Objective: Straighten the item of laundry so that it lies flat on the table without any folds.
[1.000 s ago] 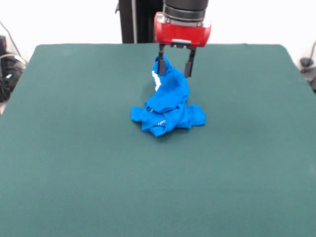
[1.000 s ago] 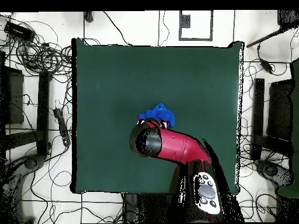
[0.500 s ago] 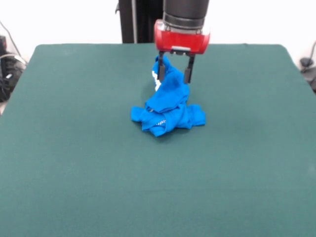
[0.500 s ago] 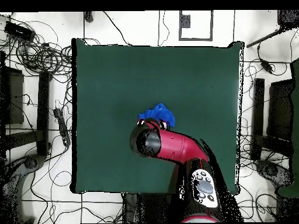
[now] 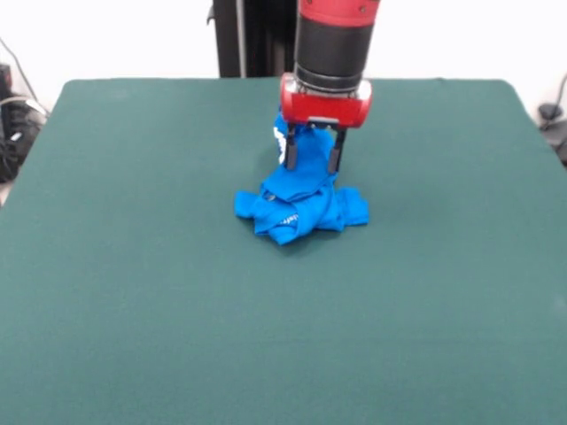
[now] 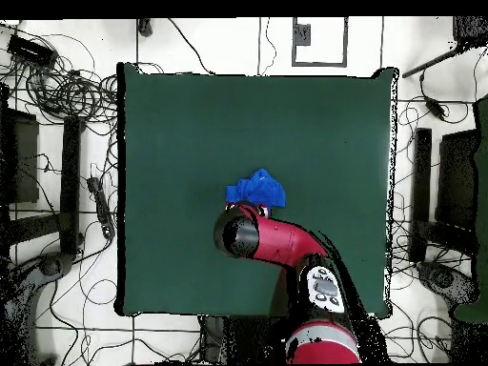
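Near table point(image 5: 115, 292) centre, blue T-shirt point(image 5: 301, 202) sits in crumpled heap, back part lying under gripper point(image 5: 312, 162) fingers. Fingers point(image 5: 335, 152) stand fairly wide either side of back part; I can't tell whether cloth is actually pinched. I judge fabric light, limp, non-slippery; it will drape and drag, not hold shape. I'd take hem edge or shoulder corner, not bunched middle. Front view shows fingers and white print patch; overhead view hides them under arm point(image 6: 276, 240), showing most of shirt.
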You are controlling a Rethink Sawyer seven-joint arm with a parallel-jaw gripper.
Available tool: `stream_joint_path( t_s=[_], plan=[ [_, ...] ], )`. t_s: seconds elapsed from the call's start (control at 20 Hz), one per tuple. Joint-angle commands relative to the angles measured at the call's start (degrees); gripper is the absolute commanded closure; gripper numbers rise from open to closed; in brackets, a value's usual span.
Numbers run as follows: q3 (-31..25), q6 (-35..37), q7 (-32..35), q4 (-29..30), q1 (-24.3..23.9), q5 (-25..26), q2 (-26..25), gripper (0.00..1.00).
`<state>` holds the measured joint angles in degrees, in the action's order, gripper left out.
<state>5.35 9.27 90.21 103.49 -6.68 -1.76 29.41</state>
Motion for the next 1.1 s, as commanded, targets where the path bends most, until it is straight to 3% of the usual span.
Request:
stream_joint_path(
  t_s=[0.05, 0.8, 0.85, 1.1],
  plan=[
    [-5.4, -1.6, 11.5, 2.0, 0.8, -1.3, -1.0, 0.0],
    [-7.0, -3.5, 11.6, 5.4, -1.1, -0.4, 1.1, 0.0],
    [-7.5, -3.9, 11.4, 5.7, -1.4, -0.1, 1.1, 1.0],
    [-6.4, -0.3, 10.7, 5.5, -0.5, -0.5, 1.9, 1.0]
  ],
)
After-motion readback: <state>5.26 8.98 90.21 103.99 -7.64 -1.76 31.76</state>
